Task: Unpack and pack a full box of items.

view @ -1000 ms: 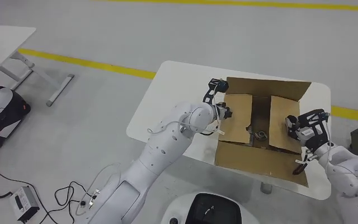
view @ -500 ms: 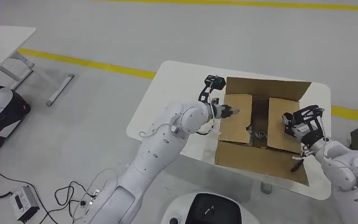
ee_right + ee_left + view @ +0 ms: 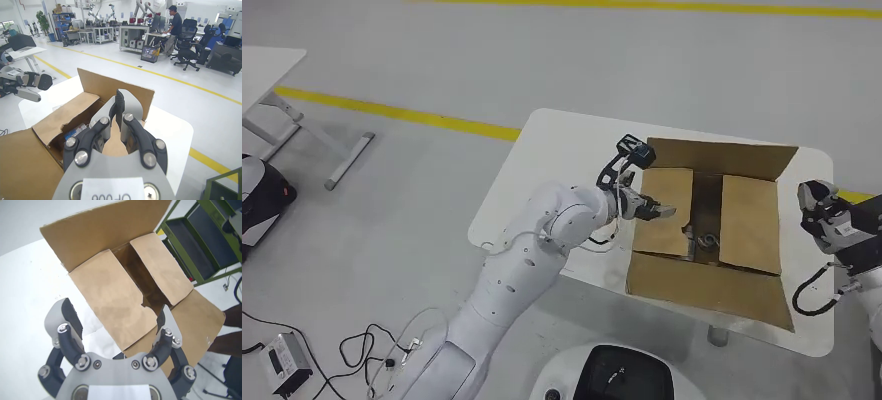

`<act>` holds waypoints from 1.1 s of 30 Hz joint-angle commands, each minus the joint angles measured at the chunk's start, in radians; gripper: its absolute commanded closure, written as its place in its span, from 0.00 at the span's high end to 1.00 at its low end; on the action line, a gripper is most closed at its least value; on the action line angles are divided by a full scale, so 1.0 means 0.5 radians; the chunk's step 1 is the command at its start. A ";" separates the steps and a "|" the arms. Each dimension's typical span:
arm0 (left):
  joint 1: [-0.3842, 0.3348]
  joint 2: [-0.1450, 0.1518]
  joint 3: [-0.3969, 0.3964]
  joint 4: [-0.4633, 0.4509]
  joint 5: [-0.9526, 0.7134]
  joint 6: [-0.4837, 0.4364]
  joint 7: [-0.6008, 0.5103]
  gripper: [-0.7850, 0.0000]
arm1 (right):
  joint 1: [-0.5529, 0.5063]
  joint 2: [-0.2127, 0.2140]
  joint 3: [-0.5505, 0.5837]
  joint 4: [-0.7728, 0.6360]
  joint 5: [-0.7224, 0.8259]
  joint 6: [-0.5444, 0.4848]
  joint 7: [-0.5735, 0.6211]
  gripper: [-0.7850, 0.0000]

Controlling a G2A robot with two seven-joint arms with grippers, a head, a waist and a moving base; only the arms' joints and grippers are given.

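Note:
A brown cardboard box (image 3: 712,285) stands on the white table (image 3: 552,170), outer flaps spread and both inner flaps folded partly over the opening. Through the gap between them I see packed items (image 3: 704,240), among them a blue and white packet (image 3: 75,132). My left gripper (image 3: 657,209) hovers open over the left inner flap (image 3: 105,298), its fingers (image 3: 71,315) short of the flap's torn corner. My right gripper (image 3: 118,108) is shut with nothing in it, raised beside the box's right side near the table's edge (image 3: 814,195).
A green metal rack (image 3: 198,247) stands on the floor beyond the table's right end. Bare table lies left of the box (image 3: 542,200). The front outer flap (image 3: 742,295) hangs over the table's near edge.
My right gripper has drawn back from the right inner flap to the box's right side. My left gripper has shifted slightly right over the left flap.

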 commanded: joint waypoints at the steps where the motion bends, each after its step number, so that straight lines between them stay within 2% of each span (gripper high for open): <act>1: 0.089 0.033 -0.101 -0.081 -0.088 -0.288 -0.047 1.00 | -0.022 0.004 0.020 -0.017 0.001 -0.004 0.009 0.00; 3: 0.164 0.062 -0.202 -0.138 -0.198 -0.489 -0.104 1.00 | -0.036 0.006 0.031 -0.025 0.006 -0.006 0.017 0.00; 5: 0.222 0.080 -0.269 -0.154 -0.368 -0.616 -0.155 1.00 | -0.042 0.006 0.034 -0.028 0.019 -0.009 0.025 0.00; 18: 0.222 0.080 -0.269 -0.154 -0.368 -0.616 -0.155 1.00 | -0.001 -0.006 -0.072 -0.045 0.039 -0.009 0.081 0.00; 20: 0.254 0.082 -0.250 -0.182 -0.386 -0.641 -0.089 1.00 | -0.003 -0.007 -0.080 -0.049 0.037 -0.011 0.082 0.00; 23: 0.287 0.109 -0.263 -0.294 -0.212 -0.855 -0.059 1.00 | -0.014 -0.006 -0.075 -0.050 0.033 -0.008 0.082 0.00; 27: 0.383 0.156 -0.347 -0.415 0.046 -1.258 0.034 1.00 | -0.028 -0.004 -0.066 -0.043 0.033 -0.003 0.083 0.00; 29: 0.469 0.201 -0.383 -0.468 0.292 -1.449 0.217 1.00 | -0.035 -0.004 -0.060 -0.041 0.035 0.000 0.083 0.00; 31: 0.538 0.246 -0.418 -0.496 0.512 -1.585 0.353 1.00 | -0.039 -0.003 -0.053 -0.035 0.038 0.000 0.083 0.00; 33: 0.604 0.285 -0.411 -0.560 0.605 -1.585 0.397 1.00 | -0.042 -0.002 -0.048 -0.027 0.044 -0.001 0.085 0.00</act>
